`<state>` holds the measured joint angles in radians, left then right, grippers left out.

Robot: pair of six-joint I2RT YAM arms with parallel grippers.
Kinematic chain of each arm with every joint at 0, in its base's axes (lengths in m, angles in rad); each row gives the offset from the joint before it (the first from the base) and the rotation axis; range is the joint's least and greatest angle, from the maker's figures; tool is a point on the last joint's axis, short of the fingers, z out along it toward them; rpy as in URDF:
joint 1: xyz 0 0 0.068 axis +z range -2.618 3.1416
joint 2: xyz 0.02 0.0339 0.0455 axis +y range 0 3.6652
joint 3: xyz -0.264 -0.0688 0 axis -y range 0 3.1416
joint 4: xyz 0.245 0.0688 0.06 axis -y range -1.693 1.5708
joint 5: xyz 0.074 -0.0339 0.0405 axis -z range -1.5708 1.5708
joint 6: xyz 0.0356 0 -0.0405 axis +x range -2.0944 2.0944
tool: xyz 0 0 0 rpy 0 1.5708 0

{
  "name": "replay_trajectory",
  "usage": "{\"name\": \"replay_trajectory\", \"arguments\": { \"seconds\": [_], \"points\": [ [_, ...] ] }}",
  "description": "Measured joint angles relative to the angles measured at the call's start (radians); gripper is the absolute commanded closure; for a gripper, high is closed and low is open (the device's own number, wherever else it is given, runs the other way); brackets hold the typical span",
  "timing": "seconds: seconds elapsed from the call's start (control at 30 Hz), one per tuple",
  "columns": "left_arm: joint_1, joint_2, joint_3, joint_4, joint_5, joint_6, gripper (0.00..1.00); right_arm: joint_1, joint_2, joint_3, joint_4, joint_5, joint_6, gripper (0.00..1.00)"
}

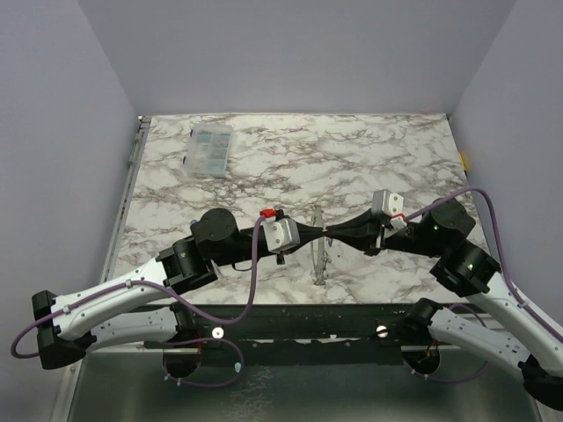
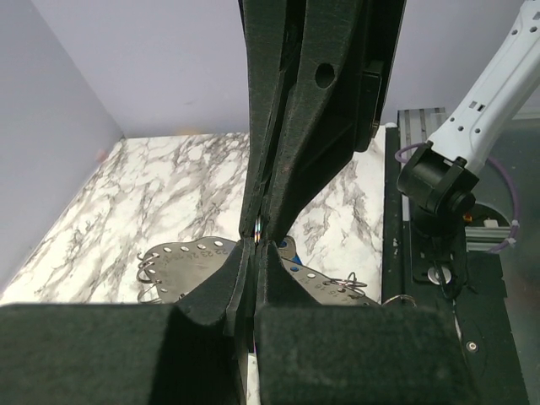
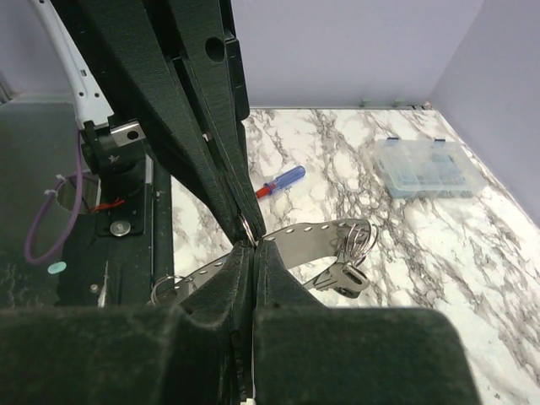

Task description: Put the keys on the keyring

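My left gripper [image 1: 318, 234] and right gripper [image 1: 332, 236] meet tip to tip over the middle of the table, both shut. The keyring band [image 1: 318, 255], a pale loop with punched holes, stands on edge just below them. In the right wrist view a small metal ring [image 3: 246, 226] sits pinched in the left fingers, right at my right gripper [image 3: 251, 246]. The band [image 3: 325, 238] carries several rings [image 3: 359, 238] and a grey key [image 3: 342, 277]. In the left wrist view a thin metal edge [image 2: 256, 228] shows between the right fingers, at my left gripper [image 2: 256, 246]. A blue key head [image 2: 291, 251] lies behind the band [image 2: 186, 257].
A clear plastic box [image 1: 209, 148] lies at the far left in the top view, at the right in the right wrist view [image 3: 430, 167]. A red-and-blue screwdriver [image 3: 278, 181] lies on the marble beyond the fingers. The dark rail [image 1: 290, 330] runs along the near table edge.
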<state>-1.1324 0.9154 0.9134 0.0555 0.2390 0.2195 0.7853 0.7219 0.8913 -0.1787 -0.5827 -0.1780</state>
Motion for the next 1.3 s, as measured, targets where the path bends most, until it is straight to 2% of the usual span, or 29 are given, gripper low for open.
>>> {"name": "replay_trajectory", "arguments": {
  "seconds": [0.3, 0.33, 0.37, 0.4, 0.43, 0.57, 0.7, 0.83, 0.93, 1.0, 1.23, 1.3],
  "points": [
    [0.0, -0.011, -0.007, -0.009, 0.005, -0.003, 1.0, 0.0, 0.014, 0.008, -0.014, -0.018, -0.038, 0.99],
    [0.0, -0.011, -0.007, -0.013, 0.005, -0.003, 1.0, 0.0, 0.016, 0.008, -0.019, -0.019, -0.042, 0.96],
    [0.0, -0.011, -0.007, -0.018, 0.005, -0.003, 1.0, 0.0, 0.019, 0.011, -0.027, -0.021, -0.044, 0.84],
    [0.0, -0.011, -0.007, -0.022, 0.005, -0.003, 1.0, 0.0, 0.023, 0.017, -0.038, -0.023, -0.047, 0.67],
    [0.0, -0.011, -0.007, -0.023, 0.005, -0.003, 1.0, 0.0, 0.031, 0.028, -0.051, -0.026, -0.051, 0.61],
    [0.0, -0.015, -0.007, -0.032, 0.008, -0.003, 1.0, -0.003, 0.059, 0.071, -0.101, -0.024, -0.071, 0.57],
    [0.0, -0.016, -0.007, -0.042, 0.008, -0.003, 1.0, -0.003, 0.063, 0.074, -0.119, -0.025, -0.081, 0.63],
    [0.0, -0.015, -0.007, -0.042, 0.007, -0.003, 1.0, -0.002, 0.061, 0.074, -0.119, -0.034, -0.081, 0.73],
    [0.0, -0.014, -0.007, -0.042, 0.005, -0.002, 1.0, -0.001, 0.061, 0.072, -0.12, -0.048, -0.077, 0.9],
    [0.0, -0.014, -0.007, -0.041, 0.005, -0.003, 1.0, -0.001, 0.064, 0.072, -0.121, -0.062, -0.076, 0.97],
    [0.0, -0.014, -0.007, -0.051, 0.005, -0.005, 1.0, -0.004, 0.073, 0.072, -0.13, -0.077, -0.085, 0.99],
    [0.0, -0.015, -0.007, -0.051, 0.005, -0.007, 0.95, -0.004, 0.072, 0.072, -0.131, -0.077, -0.085, 0.99]
  ]
}}
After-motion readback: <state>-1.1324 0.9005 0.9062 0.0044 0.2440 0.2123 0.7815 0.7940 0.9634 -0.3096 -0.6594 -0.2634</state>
